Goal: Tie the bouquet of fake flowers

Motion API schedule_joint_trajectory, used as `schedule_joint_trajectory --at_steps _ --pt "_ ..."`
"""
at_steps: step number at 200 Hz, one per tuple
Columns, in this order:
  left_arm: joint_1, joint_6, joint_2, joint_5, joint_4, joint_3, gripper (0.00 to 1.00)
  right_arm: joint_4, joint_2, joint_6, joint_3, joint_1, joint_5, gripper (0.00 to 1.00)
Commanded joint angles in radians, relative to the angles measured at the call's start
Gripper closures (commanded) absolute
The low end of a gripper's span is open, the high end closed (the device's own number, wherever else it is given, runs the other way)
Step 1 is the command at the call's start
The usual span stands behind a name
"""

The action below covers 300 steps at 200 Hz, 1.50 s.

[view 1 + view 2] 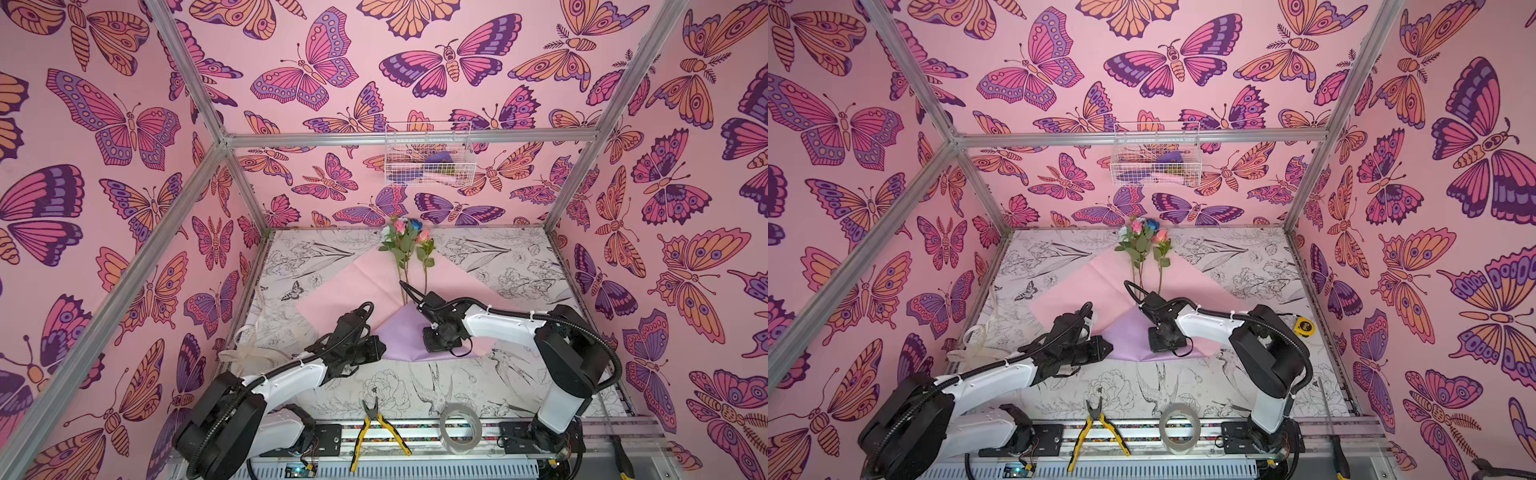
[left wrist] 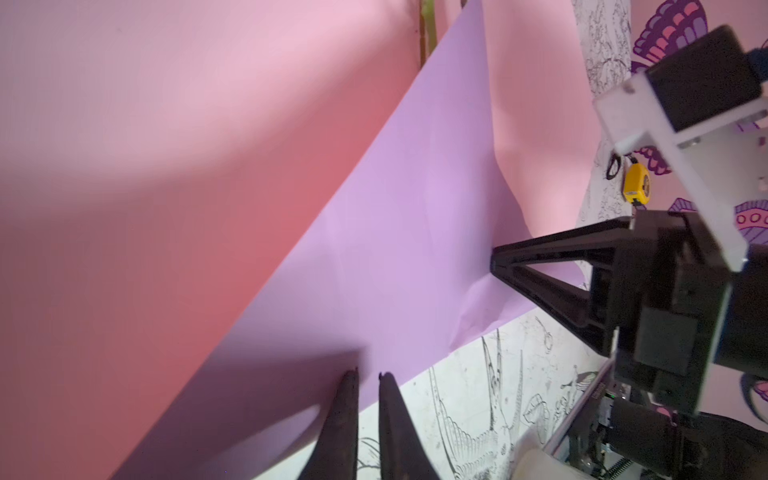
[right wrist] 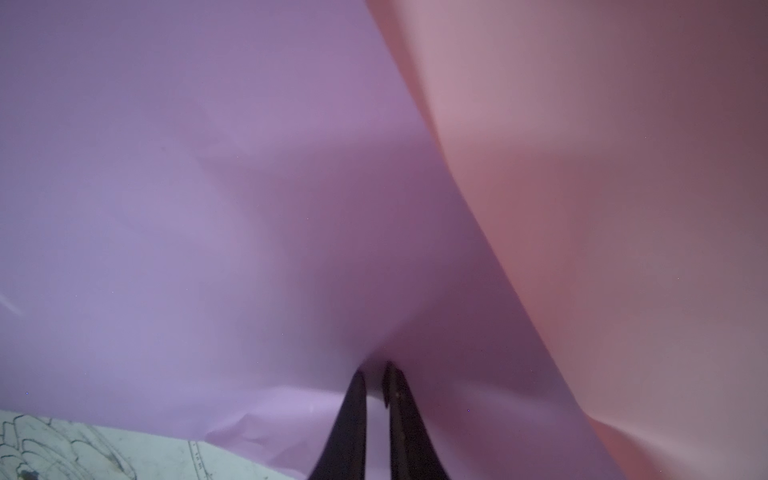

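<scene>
Our right gripper (image 3: 372, 368) has its jaws pressed almost together on a pucker of lilac paper. The left wrist view shows its black fingers (image 2: 561, 243) nearly meeting at their tips on that same flap. Our left gripper (image 2: 369, 375) has its jaws drawn to a narrow slit astride the flap's near edge, with lilac paper between the tips.

We see the large sheet of wrapping paper (image 1: 353, 286), pink on its upturned face and lilac beneath, spread diamond-wise in the middle of the table (image 1: 498, 257), which wears a white cloth printed with black line-drawn flowers and birds. The sheet's near corner is folded up and over, showing a lilac triangle between our two grippers.

The long-stemmed artificial roses (image 1: 405, 241) with green leaves lie on the pink face in both top views. Their heads are at the far edge by the back wall, and their stems run toward the flap's peak, where the right arm covers them.

A cream ribbon (image 1: 249, 351) lies loose at the table's left side. Yellow-handled pliers (image 1: 376, 424) and a grey roll of tape (image 1: 459, 428) sit at the near edge, and a yellow tape measure (image 1: 1301, 325) sits at the right.
</scene>
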Motion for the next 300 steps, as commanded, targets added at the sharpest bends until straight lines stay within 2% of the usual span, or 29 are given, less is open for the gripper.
schedule_joint_trajectory --at_steps 1,41,71,126,183,215,300 --pt "-0.001 0.005 0.024 -0.051 0.066 -0.032 0.9 -0.023 -0.005 0.014 0.021 -0.006 0.0 0.85" --pt "0.004 -0.013 0.097 -0.064 0.144 -0.062 0.94 -0.018 -0.092 0.006 0.007 0.0 -0.027 0.82" --pt "0.005 -0.024 0.129 -0.059 0.169 -0.062 0.98 -0.014 -0.14 0.014 0.012 0.042 -0.045 0.8" --pt "0.007 -0.035 0.125 -0.071 0.177 -0.101 0.99 0.002 -0.08 0.035 0.035 0.129 -0.083 0.82" --pt "0.014 -0.047 0.139 -0.073 0.176 -0.105 1.0 -0.025 0.0 0.014 0.064 0.13 -0.08 0.83" --pt "0.022 -0.06 0.136 -0.068 0.176 -0.112 1.0 -0.061 0.018 0.02 0.05 0.127 -0.026 0.83" --pt "0.048 -0.076 0.14 -0.053 0.173 -0.119 1.0 -0.075 -0.06 0.042 -0.086 0.059 0.029 0.84"
